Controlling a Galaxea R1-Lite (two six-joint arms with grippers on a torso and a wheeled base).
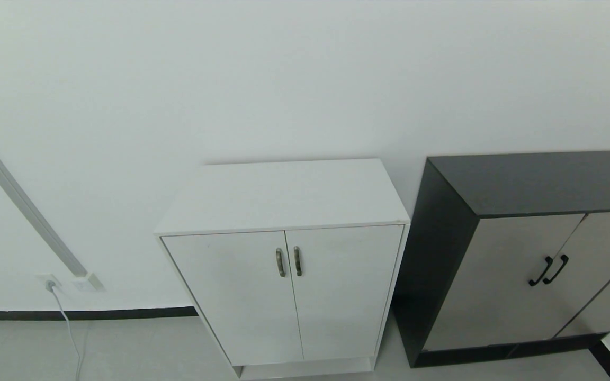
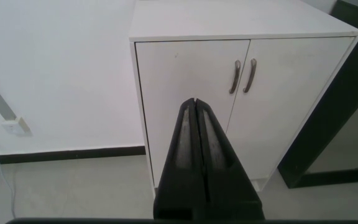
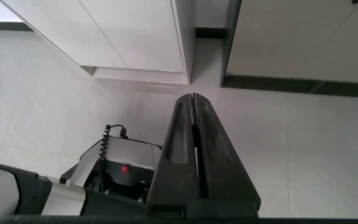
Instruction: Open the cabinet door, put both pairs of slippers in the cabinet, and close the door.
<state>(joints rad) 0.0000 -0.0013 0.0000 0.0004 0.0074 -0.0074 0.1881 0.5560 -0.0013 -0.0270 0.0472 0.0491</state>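
Left gripper (image 2: 194, 107), pressed together, sits apart from the closed cabinet (image 1: 337, 291), facing it; right gripper (image 3: 193, 101), also together, hangs over the floor (image 3: 309, 143).

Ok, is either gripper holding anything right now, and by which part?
Nothing is held. The left gripper, facing the closed white cabinet, and the right gripper, over the floor, are both shut and empty.

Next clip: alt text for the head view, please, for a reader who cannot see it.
A white two-door cabinet stands against a white wall, both doors shut, its two metal bar handles side by side at the middle. To its right stands a black cabinet with grey doors, also shut.
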